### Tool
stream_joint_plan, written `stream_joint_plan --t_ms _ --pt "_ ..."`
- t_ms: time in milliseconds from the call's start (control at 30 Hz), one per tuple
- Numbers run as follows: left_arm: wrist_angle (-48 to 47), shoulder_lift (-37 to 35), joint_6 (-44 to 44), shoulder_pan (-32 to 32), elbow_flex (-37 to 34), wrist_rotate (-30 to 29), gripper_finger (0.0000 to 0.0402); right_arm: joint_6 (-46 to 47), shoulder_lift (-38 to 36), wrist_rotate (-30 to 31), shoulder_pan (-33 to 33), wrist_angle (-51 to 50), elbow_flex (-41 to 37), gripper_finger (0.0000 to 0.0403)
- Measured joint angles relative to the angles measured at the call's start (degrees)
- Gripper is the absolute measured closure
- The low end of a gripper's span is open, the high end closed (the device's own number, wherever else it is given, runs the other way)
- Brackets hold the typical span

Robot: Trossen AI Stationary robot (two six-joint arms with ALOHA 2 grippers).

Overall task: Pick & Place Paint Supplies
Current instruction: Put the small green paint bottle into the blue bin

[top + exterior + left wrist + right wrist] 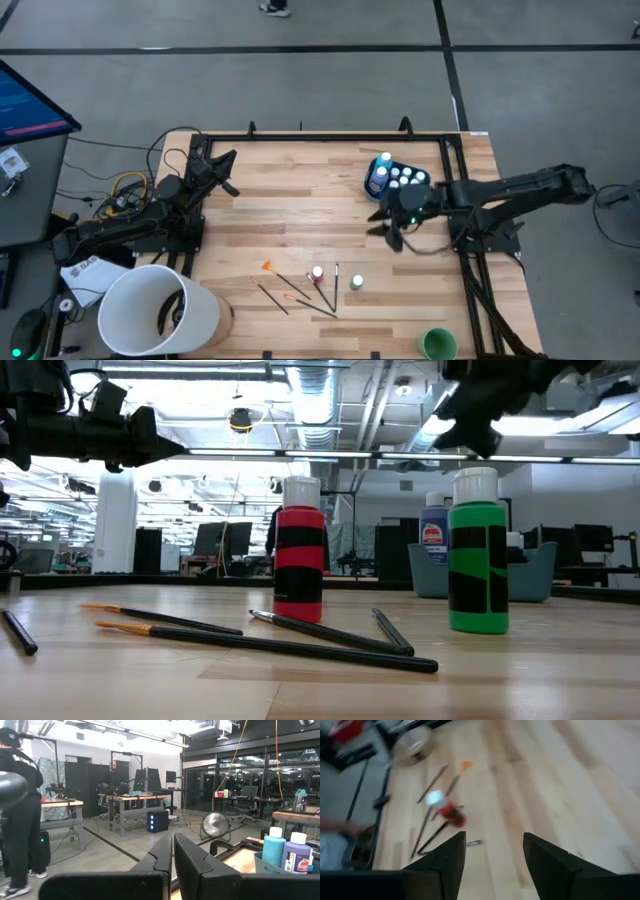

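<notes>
The wooden bench point(300, 215) fills the lower middle of the overhead shot. At about 7 o'clock a big white bucket point(160, 310) hangs over the bench edge. The left arm is parked at 9 o'clock, with the left gripper point(228, 170) pointing out toward the room; its jaws sit nearly closed with just a thin slit between them, nothing in them. The right arm comes in from 3 o'clock, and the right gripper point(392, 232) hovers a bit right of bench centre, jaws spread wide and empty.

Right behind that gripper, around 1 o'clock, is the teal tub point(397, 181), already loaded with white-capped paint bottles, including a taller blue bottle point(380, 170). A green round thing point(438, 344) sits down at 5 o'clock near the bench edge; can't tell what it is.

What's loose on the bench is clustered at about 6 o'clock: a red bottle point(299, 550) and a green bottle point(477, 550), both upright and well apart, the green one on the side nearer the right arm. Several thin dark brushes point(330, 640) lie fanned flat around the red bottle, a couple crossing each other, two with orange tips point(268, 266) pointing toward the bucket side. Nothing stands between the open right jaws and that pile, just bare wood.
</notes>
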Motion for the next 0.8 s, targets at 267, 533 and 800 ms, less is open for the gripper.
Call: stream_joint_plan --t_ms 267,533,800 --pt "0.0 0.02 0.01 0.0 0.0 0.0 0.0394 -20.03 7.45 0.02 6.44 4.12 6.6 0.0219" --pt "0.0 0.0 0.0 0.0 0.0 0.01 0.0394 -26.66 15.2 0.08 9.98 -3.21 12.13 0.0215" --pt "0.0 0.01 0.0 0.0 0.0 0.01 0.0394 -22.62 21.8 0.21 11.19 -6.76 16.85 0.0152"
